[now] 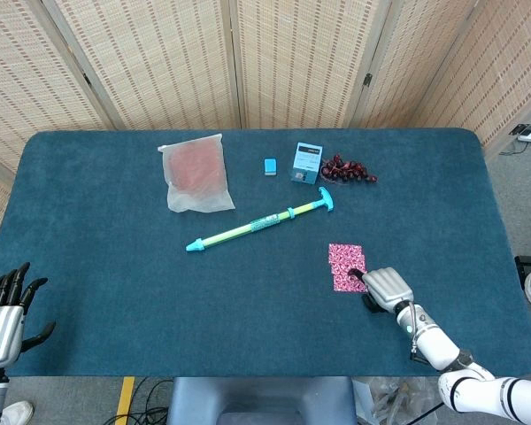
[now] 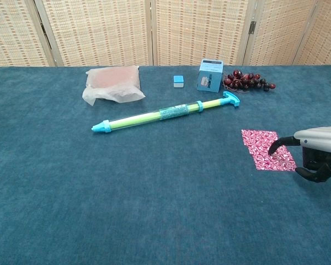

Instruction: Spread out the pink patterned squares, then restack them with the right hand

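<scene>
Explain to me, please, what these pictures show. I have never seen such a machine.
It is a robot with two arms, each ending in a robot hand. One camera looks down from its head, the other forward from its chest. On the blue table lie pink patterned squares, a long toy pump, a pouch, a small box, an eraser-like block and grapes. The right robot hand presses a fingertip on the nearest square, holding nothing. The left robot hand waits open at the table's edge.
</scene>
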`<move>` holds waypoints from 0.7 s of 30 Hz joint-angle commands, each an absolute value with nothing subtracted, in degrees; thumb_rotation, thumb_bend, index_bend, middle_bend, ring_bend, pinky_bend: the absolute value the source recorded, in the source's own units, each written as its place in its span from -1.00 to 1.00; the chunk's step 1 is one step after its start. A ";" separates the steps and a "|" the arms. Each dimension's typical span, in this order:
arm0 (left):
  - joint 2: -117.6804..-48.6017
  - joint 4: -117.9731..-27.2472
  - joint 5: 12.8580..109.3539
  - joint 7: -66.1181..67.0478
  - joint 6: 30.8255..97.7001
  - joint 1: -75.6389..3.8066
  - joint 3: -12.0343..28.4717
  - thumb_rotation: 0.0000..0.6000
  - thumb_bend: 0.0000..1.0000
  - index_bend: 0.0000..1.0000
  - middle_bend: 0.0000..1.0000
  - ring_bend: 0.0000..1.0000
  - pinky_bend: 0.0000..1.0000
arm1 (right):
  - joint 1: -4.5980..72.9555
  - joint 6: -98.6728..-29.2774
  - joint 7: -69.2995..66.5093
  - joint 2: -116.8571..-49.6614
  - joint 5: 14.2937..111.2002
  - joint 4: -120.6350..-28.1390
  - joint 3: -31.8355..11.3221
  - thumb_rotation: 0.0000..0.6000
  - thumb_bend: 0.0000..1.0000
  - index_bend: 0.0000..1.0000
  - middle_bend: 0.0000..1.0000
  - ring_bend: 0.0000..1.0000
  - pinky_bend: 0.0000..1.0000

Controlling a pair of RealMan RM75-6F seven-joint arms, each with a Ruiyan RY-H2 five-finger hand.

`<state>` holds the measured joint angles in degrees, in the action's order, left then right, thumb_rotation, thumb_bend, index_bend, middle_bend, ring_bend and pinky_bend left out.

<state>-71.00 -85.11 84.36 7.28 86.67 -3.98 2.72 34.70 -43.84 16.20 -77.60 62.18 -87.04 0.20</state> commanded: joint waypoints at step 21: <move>-71.35 -84.77 84.39 7.27 85.90 -4.62 2.93 1.00 -0.49 -0.54 -0.91 -0.92 -0.79 | 32.80 -48.40 17.57 -75.65 63.37 -90.95 1.29 1.00 0.19 -0.67 1.00 1.00 1.00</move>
